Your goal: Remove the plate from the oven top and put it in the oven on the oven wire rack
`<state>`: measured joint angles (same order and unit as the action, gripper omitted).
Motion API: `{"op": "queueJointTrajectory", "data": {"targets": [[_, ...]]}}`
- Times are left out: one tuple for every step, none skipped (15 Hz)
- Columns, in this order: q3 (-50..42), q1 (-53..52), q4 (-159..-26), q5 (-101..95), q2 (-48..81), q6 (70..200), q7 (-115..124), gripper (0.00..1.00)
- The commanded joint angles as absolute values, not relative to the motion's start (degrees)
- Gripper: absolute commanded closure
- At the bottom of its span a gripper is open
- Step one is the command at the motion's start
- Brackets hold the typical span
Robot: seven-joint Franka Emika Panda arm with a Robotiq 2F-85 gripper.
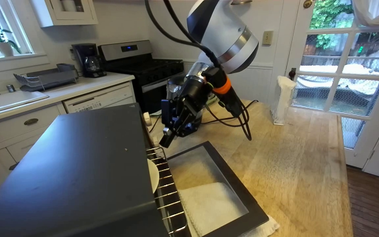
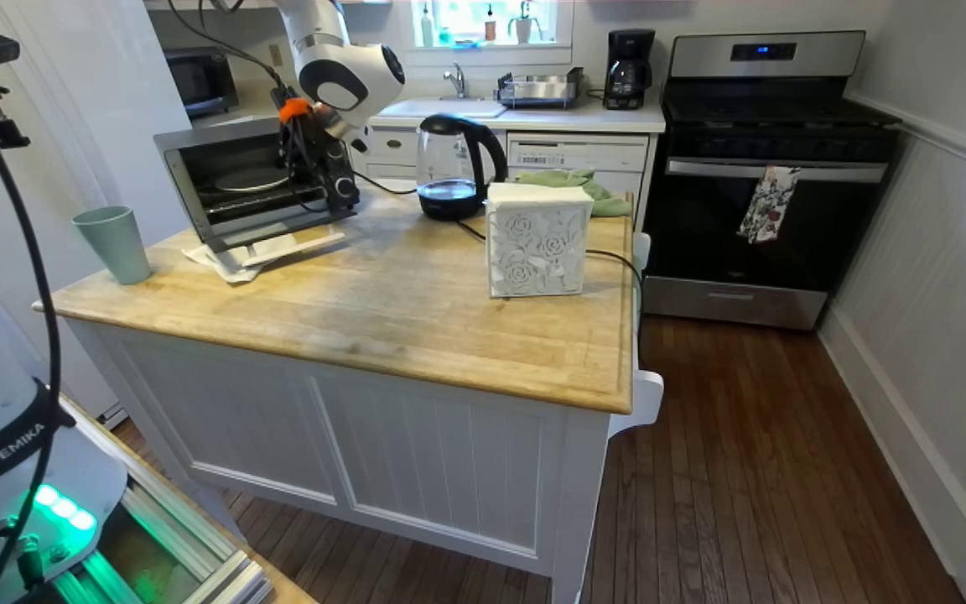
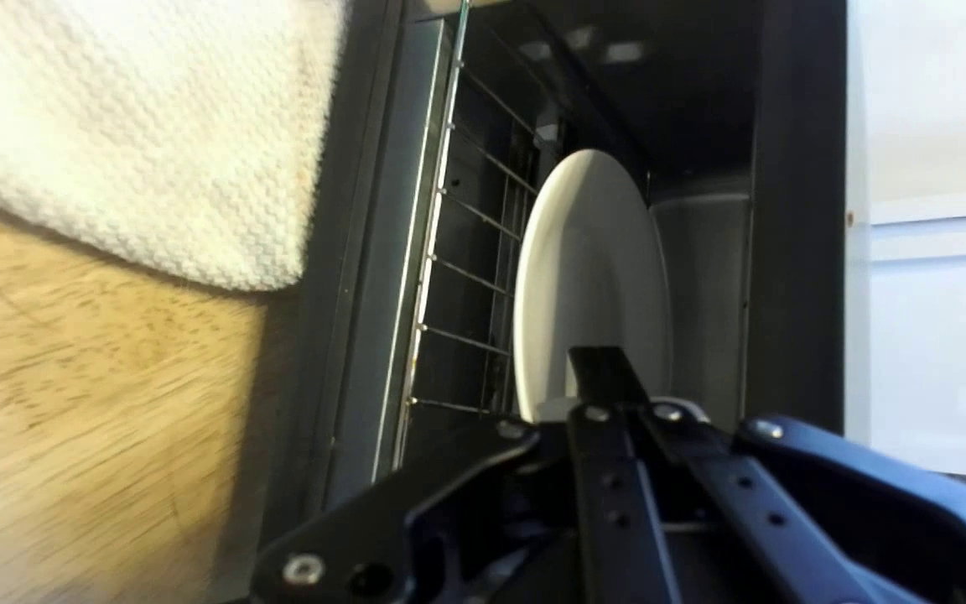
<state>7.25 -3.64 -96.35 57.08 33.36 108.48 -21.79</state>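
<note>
The white plate (image 3: 592, 243) lies inside the oven (image 2: 177, 180) on the oven wire rack (image 3: 437, 224). Its front edge (image 1: 154, 175) shows past the oven top (image 1: 94, 158), and it shows through the mouth (image 2: 252, 179). The oven top holds no plate. The rack (image 1: 167, 195) sticks out a little from the mouth. The oven door (image 1: 233, 181) is lowered flat. My gripper (image 3: 596, 352) is shut with nothing visible between its fingers. In an exterior view its tips (image 1: 167, 140) point down near the mouth's far end, above the rack's end; contact with the plate cannot be told.
A white towel (image 1: 202, 197) lies under the door. A glass kettle (image 2: 449, 189) stands beside the oven, with a white embossed holder (image 2: 537, 243) and a green cloth (image 2: 609, 197) farther along. A green cup (image 2: 118, 247) stands at the oven's opposite side. Cables cross the countertop.
</note>
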Motion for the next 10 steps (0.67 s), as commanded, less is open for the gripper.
{"op": "queueJointTrajectory", "data": {"targets": [[6.1, -3.5, -100.8, 55.9, 30.6, 108.8, -18.9, 1.00], [6.0, -3.6, -100.8, 55.8, 30.8, 108.6, -18.5, 1.00], [5.9, -3.7, -100.4, 55.6, 31.3, 108.2, -17.9, 1.00], [5.8, -3.9, -100.4, 55.5, 31.8, 108.5, -17.5, 1.00], [5.8, -3.9, -100.6, 55.7, 32.1, 108.6, -17.1, 1.00], [5.8, -3.9, -100.7, 55.8, 32.3, 108.9, -17.0, 1.00], [5.7, -4.0, -100.7, 56.0, 32.7, 109.4, -16.9, 1.00], [5.9, -4.0, -100.6, 56.5, 33.2, 109.7, -16.8, 1.00], [5.8, -4.3, -100.7, 56.4, 33.4, 110.6, -16.5, 1.00], [5.8, -4.3, -100.6, 56.7, 33.7, 111.3, -16.5, 1.00]]}}
